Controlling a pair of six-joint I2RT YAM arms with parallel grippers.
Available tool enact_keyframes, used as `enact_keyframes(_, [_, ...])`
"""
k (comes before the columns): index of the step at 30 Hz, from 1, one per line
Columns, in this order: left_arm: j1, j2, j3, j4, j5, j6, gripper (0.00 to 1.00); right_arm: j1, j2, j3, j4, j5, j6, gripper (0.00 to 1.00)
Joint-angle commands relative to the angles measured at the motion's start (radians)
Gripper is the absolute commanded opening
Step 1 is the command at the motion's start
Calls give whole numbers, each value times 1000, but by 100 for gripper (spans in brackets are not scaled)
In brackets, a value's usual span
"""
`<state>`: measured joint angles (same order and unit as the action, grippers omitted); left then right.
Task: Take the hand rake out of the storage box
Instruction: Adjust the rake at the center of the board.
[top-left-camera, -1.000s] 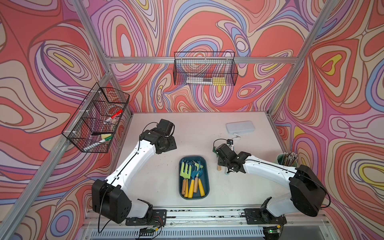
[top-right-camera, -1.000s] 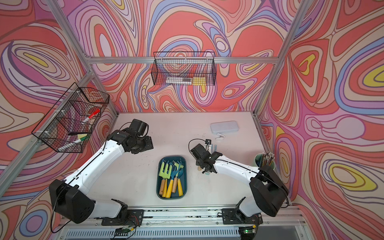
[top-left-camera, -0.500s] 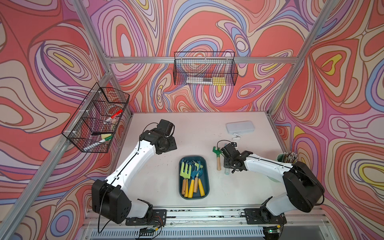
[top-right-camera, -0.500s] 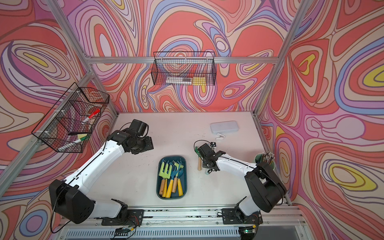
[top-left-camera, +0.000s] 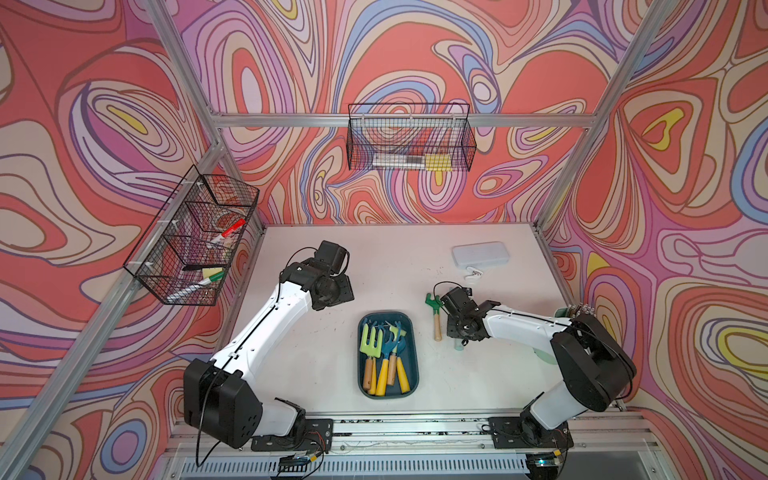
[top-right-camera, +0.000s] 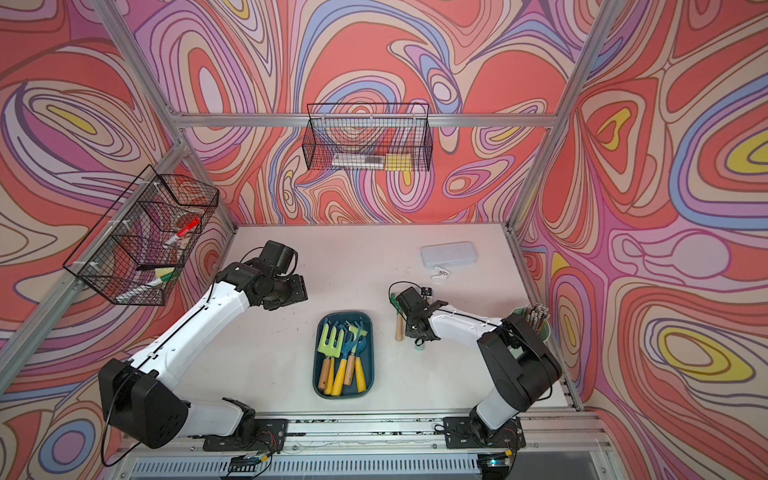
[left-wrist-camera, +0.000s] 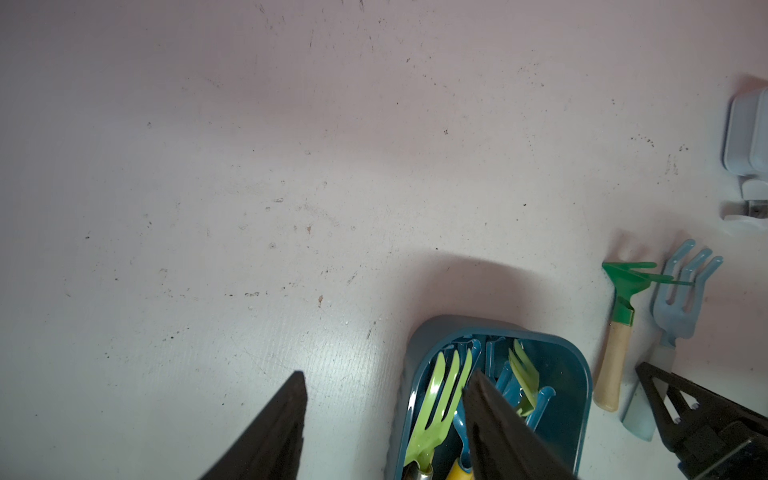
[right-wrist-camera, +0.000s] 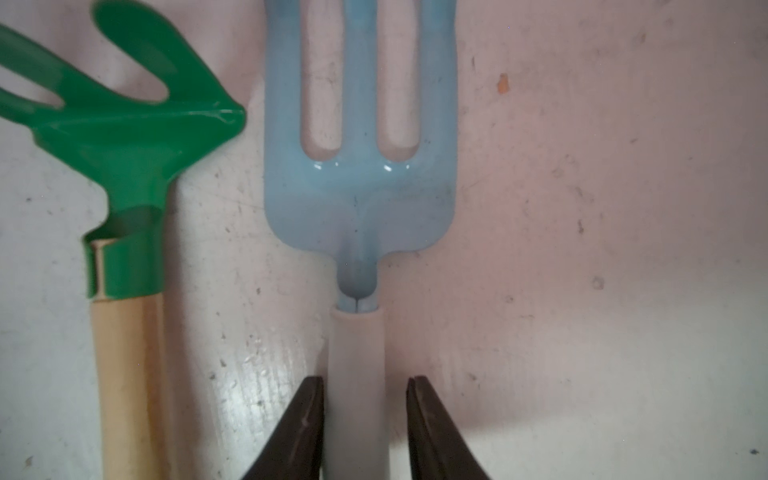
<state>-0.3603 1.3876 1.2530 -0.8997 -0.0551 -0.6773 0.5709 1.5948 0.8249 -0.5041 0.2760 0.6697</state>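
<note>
Rake: a green one with a wooden handle lies flat on the table, just right of the box and outside it, right of centre in both top views.
Second rake: we also see a lime rake head inside the box, piled among other tools; which of the two is meant we cannot tell.
Fork: a pale blue one lies just beside the green rake, parallel to it.
Right gripper: fingers apart, straddling the fork's pale handle, with a sliver of gap on one side; nothing clamped.
Left gripper: fingers apart and empty, above the table near the box's upper end.
Step, as we judge it: the green rake's removal looks done.
Doing it well: we would back the right gripper off straight, so its fingers do not nudge the wooden handle alongside. For the lime rake, we would grip its handle and lift straight up, so the tines clear the neighbouring heads.
</note>
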Motion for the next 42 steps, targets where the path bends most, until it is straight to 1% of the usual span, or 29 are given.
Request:
enact_keyframes(1, [4, -24, -12, 4, 0, 2, 64, -11, -25, -7, -14, 17, -14, 34])
enact_keyframes(8, [4, -36, -3, -6, -11, 5, 64, -20, -35, -41, -8, 15, -61, 28])
enact_keyframes(15, [6, -39, -4, -15, -18, 5, 64, -25, -43, -64, 9, 14, -67, 28])
enact_keyframes(21, [5, -33, 1, -9, -9, 1, 64, -29, -19, -33, 5, 19, -75, 29])
enact_keyframes(23, [5, -33, 5, -13, -7, 1, 64, -30, -17, -24, 0, 17, -75, 32])
enact_keyframes(26, [4, -43, 2, -18, -12, 6, 64, -31, -44, -21, -4, 7, -76, 41])
enact_keyframes(29, [5, -51, -15, -16, -18, 13, 64, -31, -78, -9, -26, 16, -89, 47])
enact_keyframes(33, [-2, -29, -45, -14, -6, 26, 64, -31, -145, 27, -93, 33, -109, 50])
enact_keyframes(34, [-10, -25, -50, -12, 2, 30, 64, -31, -165, 34, -104, 31, -112, 50])
enact_keyframes(36, [-63, -17, -50, -16, 9, 48, 63, -31, -213, 58, -130, 30, -127, 51])
enact_keyframes(37, [-102, -13, -37, -29, -2, 57, 63, -31, -227, 72, -143, 25, -137, 51])
enact_keyframes(39, [-210, 0, -11, -68, -58, 55, 63, -31, -240, 106, -173, 17, -164, 52])
enact_keyframes(42, [-307, 11, -13, -122, -92, 10, 62, -29, -236, 144, -201, 20, -180, 53])
